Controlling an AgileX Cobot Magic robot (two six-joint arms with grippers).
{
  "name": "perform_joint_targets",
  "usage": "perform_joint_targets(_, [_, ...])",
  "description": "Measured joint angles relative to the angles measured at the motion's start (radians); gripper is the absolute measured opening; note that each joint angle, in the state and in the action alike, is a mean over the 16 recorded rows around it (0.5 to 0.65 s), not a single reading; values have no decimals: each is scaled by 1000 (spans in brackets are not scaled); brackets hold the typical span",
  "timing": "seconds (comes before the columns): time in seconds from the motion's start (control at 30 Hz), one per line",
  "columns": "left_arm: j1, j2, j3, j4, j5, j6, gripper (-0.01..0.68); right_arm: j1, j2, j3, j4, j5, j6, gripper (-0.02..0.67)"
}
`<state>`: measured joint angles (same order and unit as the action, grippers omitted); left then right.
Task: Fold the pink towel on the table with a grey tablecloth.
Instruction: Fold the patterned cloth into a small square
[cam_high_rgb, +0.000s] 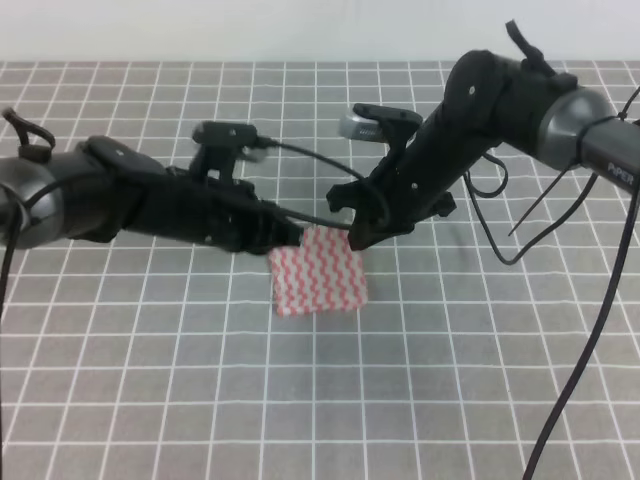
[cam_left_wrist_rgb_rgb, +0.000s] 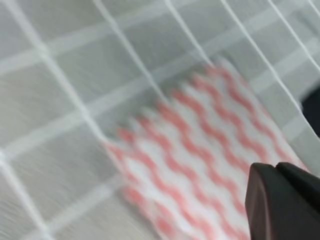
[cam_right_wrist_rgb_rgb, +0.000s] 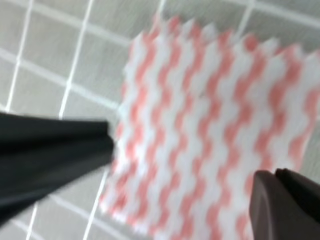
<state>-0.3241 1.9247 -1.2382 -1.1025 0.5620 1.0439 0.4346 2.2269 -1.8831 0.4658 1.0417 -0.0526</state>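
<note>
Though both jaws' spread unclear — left gripper, right gripper at pink towel corners.

My pink towel, just below the centre of the high view, wears pink-and-white wavy zigzag stripes. The tablecloth filling the frame is grey, ruled with thin white lines into squares. My two arms are black; my right one turns grey at the upper right.
</note>
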Motion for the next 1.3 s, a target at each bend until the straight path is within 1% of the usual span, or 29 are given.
perform_joint_targets(0.23, [0,44,-36,-73,-57,40,-4,-7,11,-3,25,-94,12,-14])
perform_joint_targets(0.37, [0,84,-48,-102,-64,53,-3,-8,33,-3,38,-128,17,-15])
perform_joint_targets(0.53, [1,116,-57,-120,-65,56,-3,-8,51,-3,44,-149,20,-15])
perform_joint_targets(0.7, [3,99,-62,-124,-56,57,-3,-9,45,-3,31,-143,29,-15])
perform_joint_targets(0.87, [5,30,-67,-113,-48,57,-2,-16,4,-3,-9,-120,50,-15])
perform_joint_targets(1.03, [7,-91,-48,-95,-61,55,-2,-25,-59,1,-72,-80,76,-15])
perform_joint_targets(1.17, [7,-214,5,-83,-103,54,-2,-33,-120,18,-125,-55,98,-15])
perform_joint_targets(1.3, [7,-356,90,-74,-154,53,-2,-37,-193,60,-167,-46,113,-15])
